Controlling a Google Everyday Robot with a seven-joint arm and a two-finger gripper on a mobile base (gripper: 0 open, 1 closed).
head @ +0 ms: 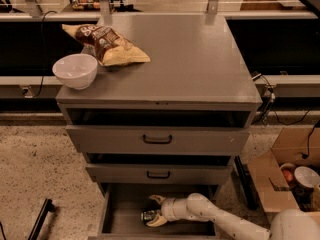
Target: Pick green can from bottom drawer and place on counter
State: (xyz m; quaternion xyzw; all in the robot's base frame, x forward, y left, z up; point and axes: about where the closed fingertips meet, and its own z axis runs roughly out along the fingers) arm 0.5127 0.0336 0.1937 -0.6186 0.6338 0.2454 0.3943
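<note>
The bottom drawer (125,204) of the grey cabinet is pulled open. The green can (148,216) lies on its side on the drawer floor, near the middle. My gripper (153,210) reaches into the drawer from the right on its white arm. Its pale fingers (157,199) are spread open, one above and one below the can's right end. The can sits close to the lower finger, and I cannot tell if they touch. The counter (200,59) is the flat grey cabinet top above.
A white bowl (75,70) and a chip bag (107,43) sit on the counter's left side. The two upper drawers (157,139) are slightly open above my arm. A cardboard box (285,179) with items stands on the floor at the right. A black bar (40,219) lies at the lower left.
</note>
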